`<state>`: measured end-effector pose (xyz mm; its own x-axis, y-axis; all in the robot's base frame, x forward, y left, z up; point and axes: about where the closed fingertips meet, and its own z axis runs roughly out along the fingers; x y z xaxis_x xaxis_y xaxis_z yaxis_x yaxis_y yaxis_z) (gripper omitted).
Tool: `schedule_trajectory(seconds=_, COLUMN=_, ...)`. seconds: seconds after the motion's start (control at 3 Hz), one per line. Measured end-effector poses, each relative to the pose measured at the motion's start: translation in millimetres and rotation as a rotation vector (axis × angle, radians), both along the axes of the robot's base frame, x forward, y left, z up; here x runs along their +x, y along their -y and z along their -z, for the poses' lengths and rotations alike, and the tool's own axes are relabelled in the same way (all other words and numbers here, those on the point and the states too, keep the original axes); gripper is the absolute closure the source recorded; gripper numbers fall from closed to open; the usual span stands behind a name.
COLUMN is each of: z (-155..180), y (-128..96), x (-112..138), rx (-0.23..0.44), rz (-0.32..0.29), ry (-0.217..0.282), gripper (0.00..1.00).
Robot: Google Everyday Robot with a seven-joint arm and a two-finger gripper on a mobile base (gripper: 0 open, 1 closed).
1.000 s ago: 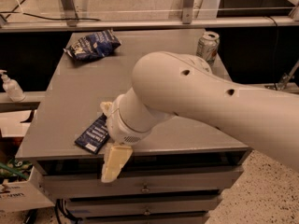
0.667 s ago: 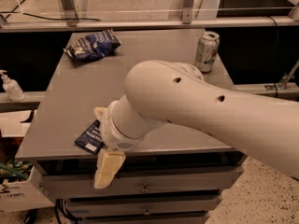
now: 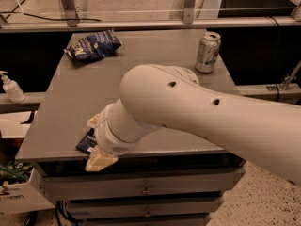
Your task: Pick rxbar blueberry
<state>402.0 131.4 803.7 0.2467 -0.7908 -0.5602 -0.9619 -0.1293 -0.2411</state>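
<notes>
The rxbar blueberry (image 3: 86, 141) is a flat dark navy bar lying at the front left edge of the grey table (image 3: 155, 65). Only a corner of it shows; my arm's wrist covers the rest. My gripper (image 3: 99, 158) is low over the bar at the table's front edge, with one cream fingertip (image 3: 100, 161) hanging past the edge. The big white arm fills the right and middle of the view.
A puffy blue-and-white snack bag (image 3: 93, 45) lies at the back left of the table. A silver and green can (image 3: 208, 52) stands at the back right. Drawers (image 3: 146, 188) sit under the tabletop. A white pump bottle (image 3: 10, 87) stands off to the left.
The arm has swung further left and down over the bar, covering more of it. The camera view has not shifted, and the table's other things sit where they were.
</notes>
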Motion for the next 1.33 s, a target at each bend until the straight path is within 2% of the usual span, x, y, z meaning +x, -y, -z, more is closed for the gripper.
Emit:
schedule_trajectory(seconds=0.67, z=-9.3, y=9.1, x=-5.6, rx=0.001, rz=0.022, ry=0.011, gripper=0.88)
schedule_trajectory(seconds=1.0, z=-27.8, y=14.4, x=-17.4, rx=0.007, rz=0.03, ry=0.027, gripper=1.0)
schedule_trajectory(seconds=1.33, z=-59.6, y=12.2, x=-25.4, rx=0.008, rz=0.02, ry=0.064, gripper=1.0)
